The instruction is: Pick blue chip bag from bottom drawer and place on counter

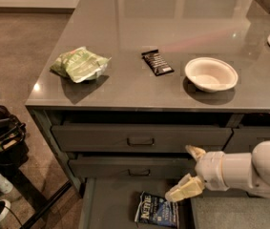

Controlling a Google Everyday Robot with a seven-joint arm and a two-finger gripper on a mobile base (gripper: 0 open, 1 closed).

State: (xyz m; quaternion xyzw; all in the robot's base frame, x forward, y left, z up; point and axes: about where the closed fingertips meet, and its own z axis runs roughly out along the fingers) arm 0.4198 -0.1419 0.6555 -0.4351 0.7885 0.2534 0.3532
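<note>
Down low, the gripper point(190, 171), fingers spread, hangs beside the blue chip bag point(157, 210); glossy grey counter point(125, 37), brown floor point(20, 42) left

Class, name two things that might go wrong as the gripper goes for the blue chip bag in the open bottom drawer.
The blue chip bag lies flat on the bottom drawer floor, so the open gripper, close beside it, may shove it. Lifting out, it might knock the middle drawer front.
</note>
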